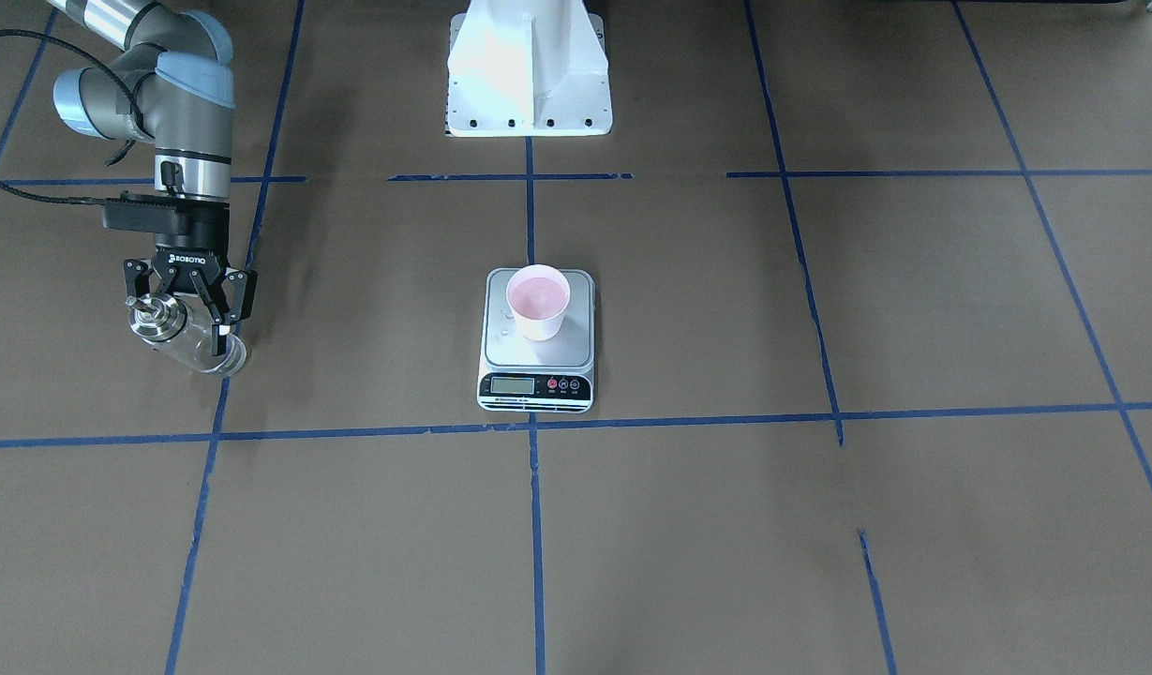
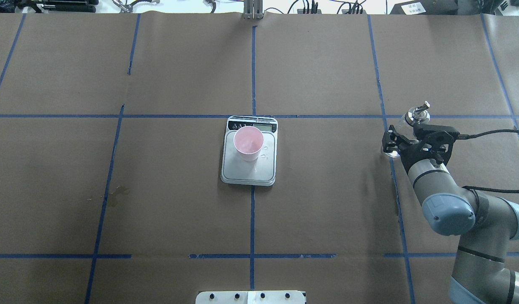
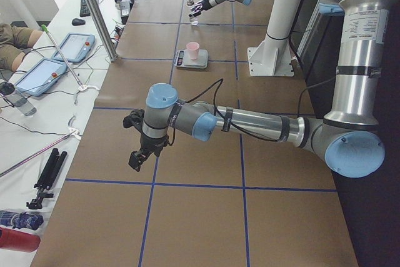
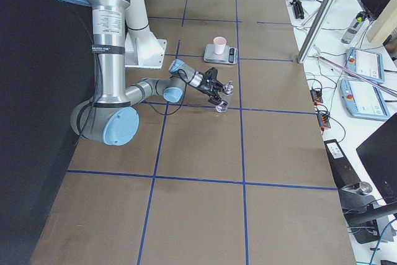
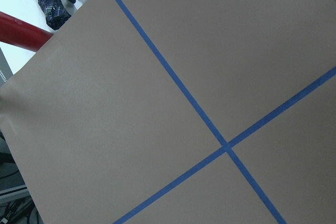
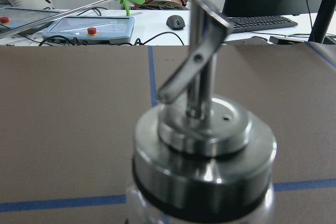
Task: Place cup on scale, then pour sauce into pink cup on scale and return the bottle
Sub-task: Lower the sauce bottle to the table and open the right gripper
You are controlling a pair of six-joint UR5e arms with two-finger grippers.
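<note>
Overhead exterior: right gripper (image 2: 398, 141) is clamping one clear glass bottle (image 2: 414, 115), body half-hidden; one pink paper cup (image 2: 248, 143) sitting on one steel scale (image 2: 248, 174); left gripper (image 3: 139, 154) state can't tell.

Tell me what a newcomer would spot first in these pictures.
The pink cup stands on the scale at the centre of the table. Off to the robot's right, the right gripper holds the bottle, well apart from the scale.

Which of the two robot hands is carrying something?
The right hand, gripping the small clear glass bottle with silver spout; the left hand shows nothing in it.
</note>
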